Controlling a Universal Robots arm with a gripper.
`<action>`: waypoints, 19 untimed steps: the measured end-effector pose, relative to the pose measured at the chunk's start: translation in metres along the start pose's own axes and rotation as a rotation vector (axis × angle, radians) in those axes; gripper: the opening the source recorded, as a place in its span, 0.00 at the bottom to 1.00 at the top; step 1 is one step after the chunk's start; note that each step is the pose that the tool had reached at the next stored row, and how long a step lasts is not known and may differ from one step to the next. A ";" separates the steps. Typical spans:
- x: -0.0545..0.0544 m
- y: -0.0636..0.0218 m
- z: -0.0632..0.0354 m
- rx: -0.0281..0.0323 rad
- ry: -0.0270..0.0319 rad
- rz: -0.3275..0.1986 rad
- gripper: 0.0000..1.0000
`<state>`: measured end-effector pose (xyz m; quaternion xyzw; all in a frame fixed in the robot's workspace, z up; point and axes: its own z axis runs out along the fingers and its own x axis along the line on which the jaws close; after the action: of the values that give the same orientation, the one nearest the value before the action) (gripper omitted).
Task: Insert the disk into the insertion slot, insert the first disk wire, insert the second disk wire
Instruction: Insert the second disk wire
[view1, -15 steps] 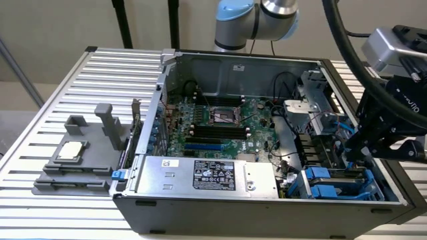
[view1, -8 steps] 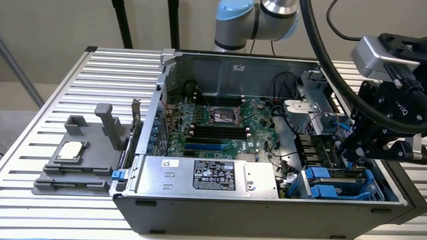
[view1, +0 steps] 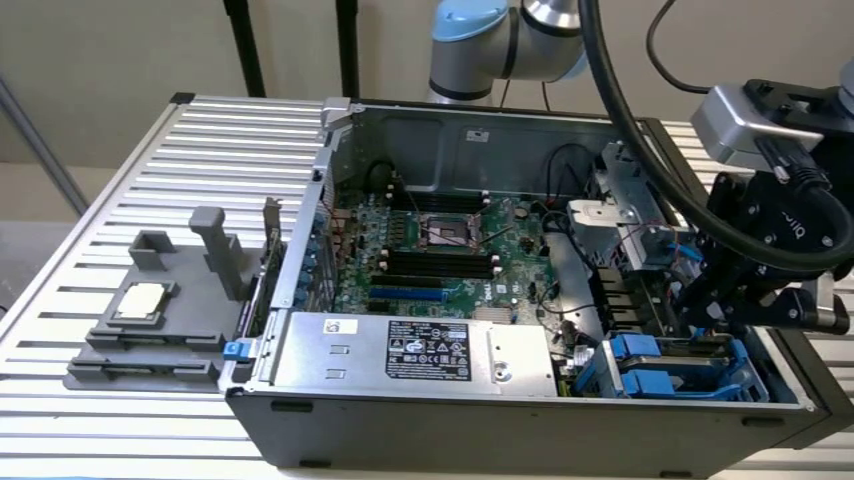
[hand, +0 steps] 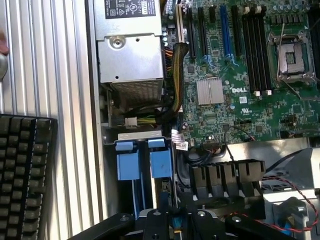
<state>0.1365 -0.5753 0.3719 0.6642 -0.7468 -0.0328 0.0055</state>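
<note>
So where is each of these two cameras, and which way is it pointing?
Exterior view: off the arm, looking down from above at the open computer case on a slatted table; the arm and gripper show at the exterior view's right.
Wrist view: on the wrist, facing straight down into the case; the dark gripper shows at the picture's edge, over the insertion slot.
Both share the motherboard, the silver box and the insertion slot.

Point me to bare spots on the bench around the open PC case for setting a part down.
Bare ribbed aluminium tabletop lies behind and to the left of the grey plastic stand with upright posts, plus a front strip below the stand. Crowded: inside the case, and the corner with the blue-railed drive bay, where the black gripper hangs.
</note>
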 end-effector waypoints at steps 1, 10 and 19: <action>-0.001 0.0001 0.0002 0.0004 0.0033 0.000 0.23; -0.001 0.0082 0.0072 0.0068 0.0094 -0.001 0.16; -0.001 0.0075 0.0206 0.0347 0.0055 -0.004 0.16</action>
<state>0.1280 -0.5728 0.3517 0.6657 -0.7460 -0.0180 -0.0041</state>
